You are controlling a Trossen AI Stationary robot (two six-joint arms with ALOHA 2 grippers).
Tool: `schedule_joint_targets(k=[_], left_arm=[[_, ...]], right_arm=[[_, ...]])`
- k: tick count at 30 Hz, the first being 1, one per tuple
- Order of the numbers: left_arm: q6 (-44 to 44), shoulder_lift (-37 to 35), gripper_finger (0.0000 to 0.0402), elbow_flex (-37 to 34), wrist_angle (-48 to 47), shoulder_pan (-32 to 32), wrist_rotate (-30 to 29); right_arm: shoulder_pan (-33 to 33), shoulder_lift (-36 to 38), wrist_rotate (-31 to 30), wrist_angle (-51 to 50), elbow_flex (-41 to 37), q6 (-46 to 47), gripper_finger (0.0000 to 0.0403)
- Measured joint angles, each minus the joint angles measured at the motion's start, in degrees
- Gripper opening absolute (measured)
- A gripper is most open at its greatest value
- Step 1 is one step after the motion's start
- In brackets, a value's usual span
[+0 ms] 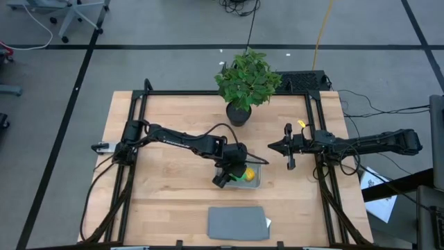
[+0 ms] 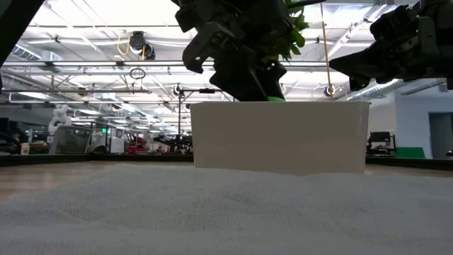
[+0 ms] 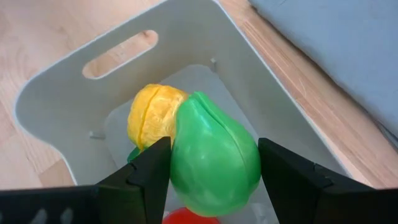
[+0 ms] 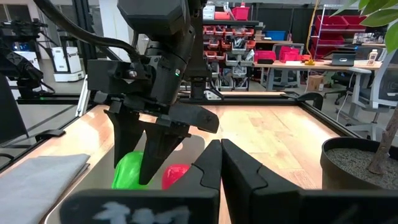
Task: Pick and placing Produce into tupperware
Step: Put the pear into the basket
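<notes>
The tupperware [image 1: 258, 167] stands right of the table's middle; in the left wrist view its wall [image 3: 62, 93] shows a slot handle. Inside it lie a yellow piece of produce [image 3: 151, 115] and a red one [image 3: 186, 216]. My left gripper [image 3: 214, 158] hangs over the container, shut on a green pear-shaped piece [image 3: 217, 143]; the right wrist view shows that green piece [image 4: 127, 171] beside the red one [image 4: 176, 175]. My right gripper [image 1: 274, 146] waits shut and level, right of the container, touching nothing. My left gripper pinches the green piece's two opposite sides [image 3: 175, 163] between its two fingers [image 3: 149, 171], at its widest part. The fingers slant down from the table's left side. The piece's narrow end points away from the gripper, over the yellow piece inside the container.
A leafy potted plant [image 1: 246, 83] stands at the table's far edge, behind the container. A flat grey rectangle [image 1: 238, 222] lies near the front edge. Black frame rails [image 1: 318, 125] run along the table's sides.
</notes>
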State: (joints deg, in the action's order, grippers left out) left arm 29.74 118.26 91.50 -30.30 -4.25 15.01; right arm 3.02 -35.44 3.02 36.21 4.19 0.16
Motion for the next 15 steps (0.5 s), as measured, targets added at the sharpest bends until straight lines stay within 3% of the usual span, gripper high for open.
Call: schedule_joint_targets(k=[15], left_arm=[[3.6, 0.8, 0.0214, 0.0, 0.4, -1.6, -0.3]], right_arm=[[0.0, 0.0, 0.0, 0.0, 0.0, 0.0, 0.0000]])
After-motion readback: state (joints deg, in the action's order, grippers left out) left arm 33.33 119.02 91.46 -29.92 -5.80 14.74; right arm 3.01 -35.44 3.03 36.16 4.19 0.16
